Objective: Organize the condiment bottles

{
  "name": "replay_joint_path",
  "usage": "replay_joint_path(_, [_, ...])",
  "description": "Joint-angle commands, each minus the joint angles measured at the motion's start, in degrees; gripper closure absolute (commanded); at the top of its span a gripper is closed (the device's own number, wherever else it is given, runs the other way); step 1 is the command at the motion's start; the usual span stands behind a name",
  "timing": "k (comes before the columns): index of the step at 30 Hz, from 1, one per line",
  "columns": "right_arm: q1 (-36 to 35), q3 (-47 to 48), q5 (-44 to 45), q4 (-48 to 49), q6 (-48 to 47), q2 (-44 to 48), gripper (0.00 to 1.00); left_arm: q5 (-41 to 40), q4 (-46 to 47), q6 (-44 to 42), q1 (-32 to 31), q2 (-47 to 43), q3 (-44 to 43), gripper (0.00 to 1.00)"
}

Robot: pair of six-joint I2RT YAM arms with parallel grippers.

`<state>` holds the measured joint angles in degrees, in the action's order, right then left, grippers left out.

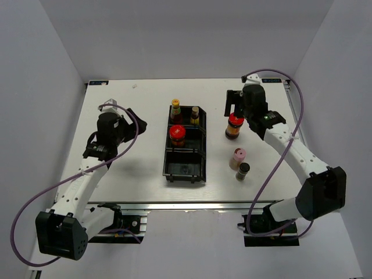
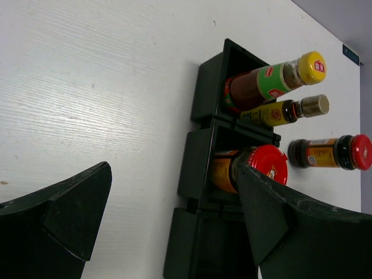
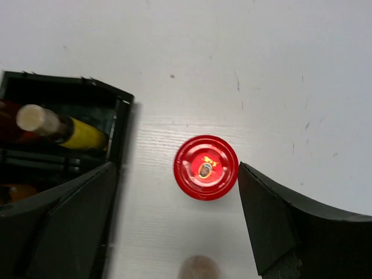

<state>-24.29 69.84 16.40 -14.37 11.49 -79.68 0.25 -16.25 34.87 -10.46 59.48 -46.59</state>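
Observation:
The black bin (image 1: pixel 168 156) stands mid-table. Its far compartment holds two slim brown bottles, one yellow-capped (image 1: pixel 175 110) and one with a yellow label (image 1: pixel 195 115). Its middle compartment holds a red-lidded jar (image 1: pixel 177 135). A second red-lidded jar (image 1: pixel 233 125) stands on the table to the right. My right gripper (image 1: pixel 235 107) hovers open above it, and its lid (image 3: pixel 206 167) shows between the spread fingers (image 3: pixel 176 174), untouched. A pink-capped bottle (image 1: pixel 238 157) and a black-capped bottle (image 1: pixel 242 171) stand nearer. My left gripper (image 1: pixel 131 119) is open and empty left of the bin (image 2: pixel 200 174).
The bin's near compartment (image 1: pixel 185 167) holds nothing. The left wrist view shows both slim bottles (image 2: pixel 273 81), the binned jar (image 2: pixel 264 163) and the table jar (image 2: pixel 331 152). A purple cable (image 1: pixel 288 78) loops over the right arm. White walls enclose the table.

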Motion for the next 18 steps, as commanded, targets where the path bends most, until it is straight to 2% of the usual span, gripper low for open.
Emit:
replay_joint_path(1, [1.9, -0.6, -2.8, -1.6, 0.3, -1.9, 0.11, 2.6, 2.5, -0.7, -1.2, 0.3, -1.8, 0.02])
replay_joint_path(8, [4.6, 2.2, -7.2, -1.7, 0.1, -9.3, 0.11, 1.2, 2.1, -1.4, -4.1, 0.6, -2.8, 0.02])
replay_joint_path(15, [4.7, 3.8, -5.4, -1.2, 0.6, -14.7, 0.11, 0.5, 1.1, -1.6, -5.4, 0.5, -3.1, 0.02])
replay_joint_path(18, [4.8, 3.9, -3.7, -1.8, 1.1, -15.5, 0.13, -2.2, 0.5, -1.6, -5.4, 0.2, -3.2, 0.02])
